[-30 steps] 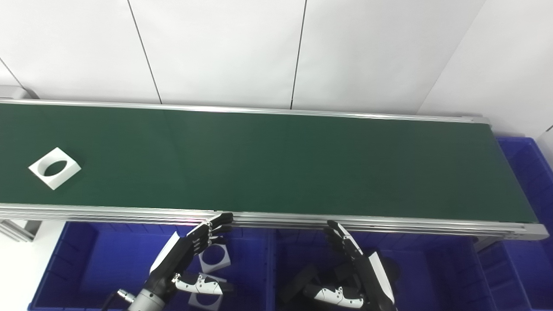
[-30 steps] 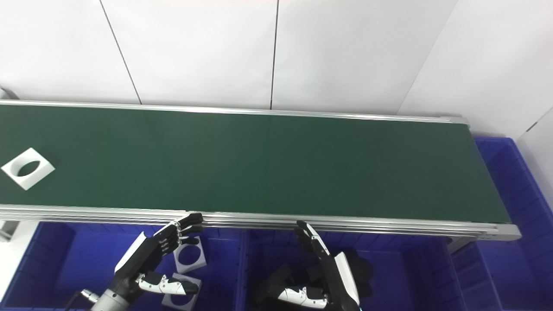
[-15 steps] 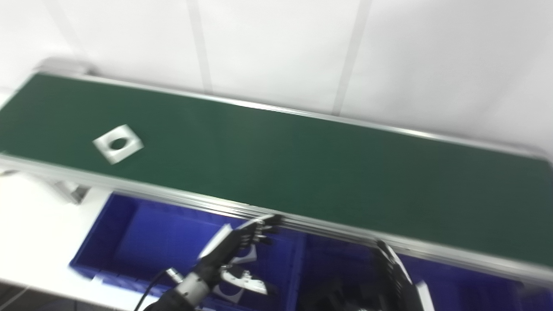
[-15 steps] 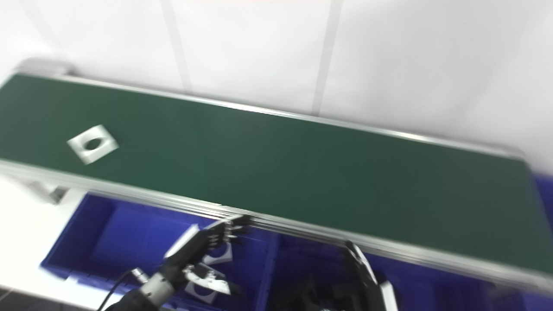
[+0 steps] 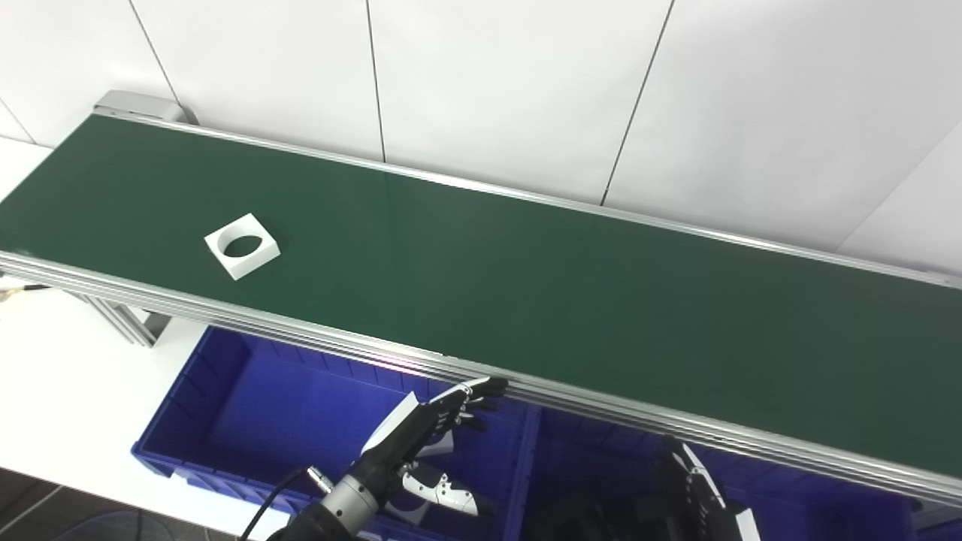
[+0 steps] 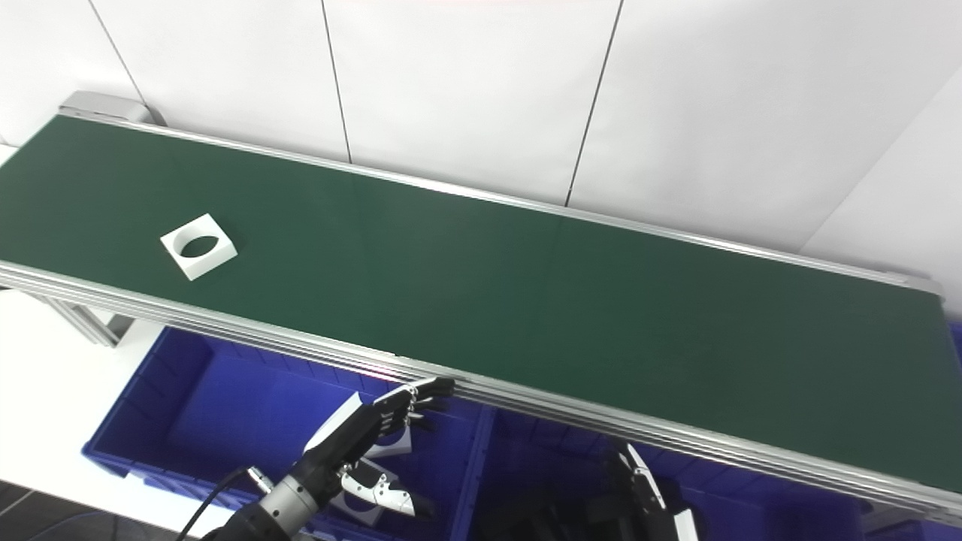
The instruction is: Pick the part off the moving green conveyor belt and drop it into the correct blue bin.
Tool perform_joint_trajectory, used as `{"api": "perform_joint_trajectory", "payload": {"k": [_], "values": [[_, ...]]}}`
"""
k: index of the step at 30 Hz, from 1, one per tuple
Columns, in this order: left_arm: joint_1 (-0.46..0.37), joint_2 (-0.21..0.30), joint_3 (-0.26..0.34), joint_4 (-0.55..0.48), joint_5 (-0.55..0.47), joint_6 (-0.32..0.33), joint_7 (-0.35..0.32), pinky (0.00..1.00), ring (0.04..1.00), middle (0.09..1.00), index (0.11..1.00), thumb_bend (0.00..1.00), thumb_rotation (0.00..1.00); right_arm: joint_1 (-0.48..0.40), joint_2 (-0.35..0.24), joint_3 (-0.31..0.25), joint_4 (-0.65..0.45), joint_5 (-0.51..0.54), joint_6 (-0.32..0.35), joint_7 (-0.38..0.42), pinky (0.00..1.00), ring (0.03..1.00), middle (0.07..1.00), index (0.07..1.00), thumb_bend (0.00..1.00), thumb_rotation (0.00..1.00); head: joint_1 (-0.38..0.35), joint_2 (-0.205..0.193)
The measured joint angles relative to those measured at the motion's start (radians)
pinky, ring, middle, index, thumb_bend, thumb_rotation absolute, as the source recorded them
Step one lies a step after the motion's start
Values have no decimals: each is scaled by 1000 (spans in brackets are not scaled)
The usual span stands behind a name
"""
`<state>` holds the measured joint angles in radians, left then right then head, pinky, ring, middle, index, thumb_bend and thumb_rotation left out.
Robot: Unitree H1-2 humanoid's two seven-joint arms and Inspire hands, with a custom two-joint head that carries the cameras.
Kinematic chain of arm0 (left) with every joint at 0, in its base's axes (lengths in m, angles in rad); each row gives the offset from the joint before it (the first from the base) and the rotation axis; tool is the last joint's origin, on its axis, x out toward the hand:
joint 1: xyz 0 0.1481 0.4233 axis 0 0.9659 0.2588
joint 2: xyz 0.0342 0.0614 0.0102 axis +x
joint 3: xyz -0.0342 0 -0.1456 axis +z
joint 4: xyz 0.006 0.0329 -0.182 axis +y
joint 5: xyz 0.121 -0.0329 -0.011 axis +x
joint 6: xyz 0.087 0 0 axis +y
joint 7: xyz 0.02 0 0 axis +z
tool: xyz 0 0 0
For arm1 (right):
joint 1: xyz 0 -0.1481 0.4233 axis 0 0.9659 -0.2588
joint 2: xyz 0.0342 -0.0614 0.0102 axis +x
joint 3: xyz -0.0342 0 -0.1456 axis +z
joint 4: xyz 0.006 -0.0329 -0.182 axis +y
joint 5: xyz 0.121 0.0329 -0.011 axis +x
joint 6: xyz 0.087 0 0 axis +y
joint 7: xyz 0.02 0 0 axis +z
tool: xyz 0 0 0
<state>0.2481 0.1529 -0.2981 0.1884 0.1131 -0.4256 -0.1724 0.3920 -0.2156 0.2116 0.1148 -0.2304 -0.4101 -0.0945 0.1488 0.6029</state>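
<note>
A long green belt runs from the upper left of the frame down to the right edge, edged by silver rails. Below it, along the bottom of the frame, sit blue bins, the left one holding white square pieces partly hidden by the arm. The left hand hovers over that bin at bottom centre, empty, its fingers stretched out and apart, tips just below the near rail. The right hand shows only partly at the bottom right; whether its fingers are apart cannot be told. A white square block with a round hole lies on the belt at the left, well apart from both hands.
</note>
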Motion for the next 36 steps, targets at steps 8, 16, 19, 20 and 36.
{"api": "perform_joint_trajectory", "payload": {"k": [8, 16, 19, 20, 36], "values": [[-11, 16, -22, 19, -3, 0, 27, 725, 835, 881, 871, 899, 186, -10, -13, 34, 30, 8, 0, -34, 798, 832, 856, 909, 880, 320, 3, -70], [-22, 24, -51, 38, -3, 0, 56, 688, 807, 868, 857, 920, 179, -19, -24, 53, 54, 33, -1, -53, 809, 843, 858, 908, 884, 274, 23, -107], [-29, 25, -57, 46, -3, 0, 62, 682, 799, 865, 855, 923, 172, -21, -24, 53, 55, 38, -1, -53, 821, 847, 860, 910, 886, 266, 25, -112], [-30, 25, -58, 49, -4, 0, 63, 681, 799, 865, 855, 923, 172, -22, -24, 53, 55, 38, -1, -53, 823, 847, 861, 910, 887, 266, 25, -112], [-32, 45, -76, -35, -34, -3, 101, 652, 769, 823, 817, 964, 136, -46, -38, 75, 85, 39, -1, -76, 828, 837, 854, 907, 891, 234, 72, -127]]}}
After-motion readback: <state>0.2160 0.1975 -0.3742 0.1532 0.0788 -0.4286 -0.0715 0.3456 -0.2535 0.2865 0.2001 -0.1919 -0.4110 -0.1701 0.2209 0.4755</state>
